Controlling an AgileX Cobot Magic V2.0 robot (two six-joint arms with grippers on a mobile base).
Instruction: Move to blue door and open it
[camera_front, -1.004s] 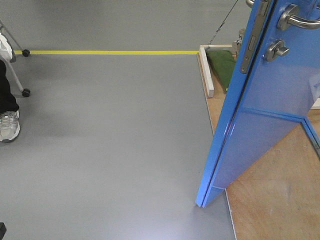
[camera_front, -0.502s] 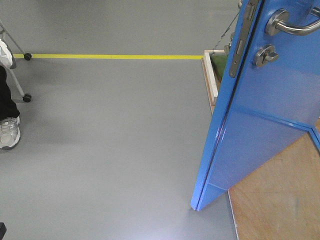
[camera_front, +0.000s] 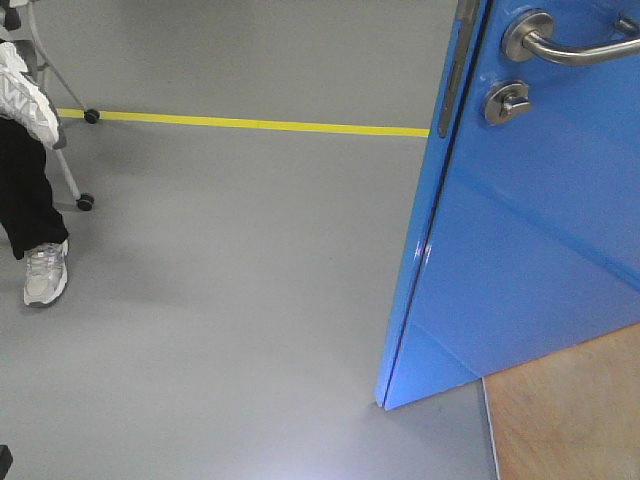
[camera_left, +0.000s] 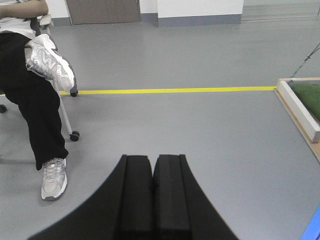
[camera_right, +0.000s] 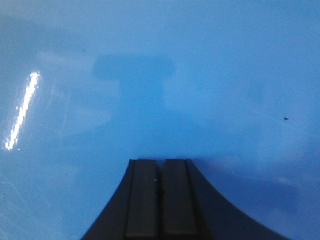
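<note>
On the right of the front view, the blue door (camera_front: 520, 230) stands ajar, lever handle (camera_front: 560, 45) and thumb-turn (camera_front: 507, 102) up top. Right wrist: only blue panel, right end effector (camera_right: 160, 167) pressed together, gripping nothing. Left wrist alone catches the white-edged frame (camera_left: 300, 112); left end effector (camera_left: 152, 162) likewise closed, empty. Since a second ago the door has slid left, hiding that frame up front.

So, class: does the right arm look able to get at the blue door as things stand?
Probably yes: the right gripper, shut, faces the blue door close up, with nothing between them. Whether it actually touches the panel cannot be told.
</note>
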